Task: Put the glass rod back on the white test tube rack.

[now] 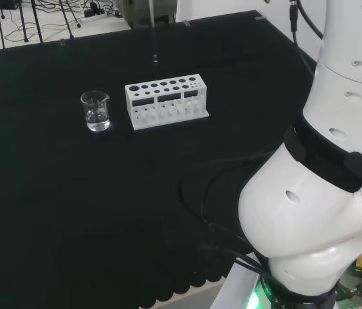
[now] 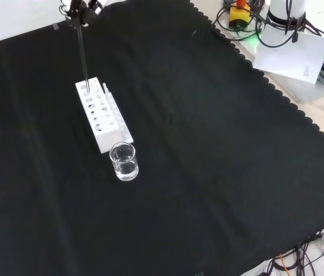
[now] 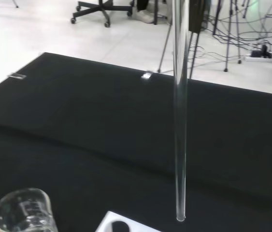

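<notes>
In the front view the hand (image 2: 80, 8) comes in at the top edge, its dark fingers closed round the upper end of the glass rod (image 2: 83, 52). The rod hangs upright, and its lower tip is at the far end of the white test tube rack (image 2: 101, 115). The wrist view shows the clear rod (image 3: 179, 121) straight down the picture. Its tip hovers over the black cloth, to the right of the rack's visible corner. In the head view the rack (image 1: 166, 101) lies lengthwise on the black cloth with several open holes on top.
A small glass beaker (image 2: 124, 162) with a little clear liquid stands by the rack's near end in the front view. It is left of the rack in the head view (image 1: 96, 111). The arm's white links (image 1: 322, 193) stand at the head view's right.
</notes>
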Robot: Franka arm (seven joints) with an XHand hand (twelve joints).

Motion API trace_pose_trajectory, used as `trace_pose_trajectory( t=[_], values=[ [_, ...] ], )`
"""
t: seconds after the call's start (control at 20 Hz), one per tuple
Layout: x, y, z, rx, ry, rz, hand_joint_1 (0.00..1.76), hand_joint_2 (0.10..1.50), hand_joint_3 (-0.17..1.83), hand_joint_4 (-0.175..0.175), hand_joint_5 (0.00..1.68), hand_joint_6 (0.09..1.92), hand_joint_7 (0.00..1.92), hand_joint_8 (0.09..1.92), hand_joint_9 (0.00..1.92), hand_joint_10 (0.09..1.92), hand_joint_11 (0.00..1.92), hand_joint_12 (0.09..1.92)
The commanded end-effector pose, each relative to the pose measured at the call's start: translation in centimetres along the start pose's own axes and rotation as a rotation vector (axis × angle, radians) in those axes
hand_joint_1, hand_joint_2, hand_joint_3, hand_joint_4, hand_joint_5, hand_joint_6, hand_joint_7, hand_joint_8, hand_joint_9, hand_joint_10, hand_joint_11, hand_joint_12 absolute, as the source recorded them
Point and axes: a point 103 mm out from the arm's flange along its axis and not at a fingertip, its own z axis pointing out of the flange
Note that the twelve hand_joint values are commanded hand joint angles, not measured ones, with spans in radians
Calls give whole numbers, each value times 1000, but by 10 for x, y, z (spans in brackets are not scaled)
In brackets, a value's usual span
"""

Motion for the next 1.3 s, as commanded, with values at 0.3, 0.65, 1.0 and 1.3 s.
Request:
trace_pose_trajectory(
  t=[0.3,0.65,1.0,1.3],
  values=[
    [-38,-41,9,14,-4,74,1289,1078,0,-175,1032,615,1116,1092,1647,703,1759,355],
    [-39,-52,19,12,-6,83,1289,1078,0,-175,1033,614,1116,1092,1647,703,1759,356],
    [-43,-49,34,22,-9,80,1289,1078,0,-175,1033,614,1116,1091,1647,703,1759,356],
    [-44,-49,40,25,-8,75,1289,1078,0,-175,1033,613,1116,1091,1647,703,1759,357]
  ],
)
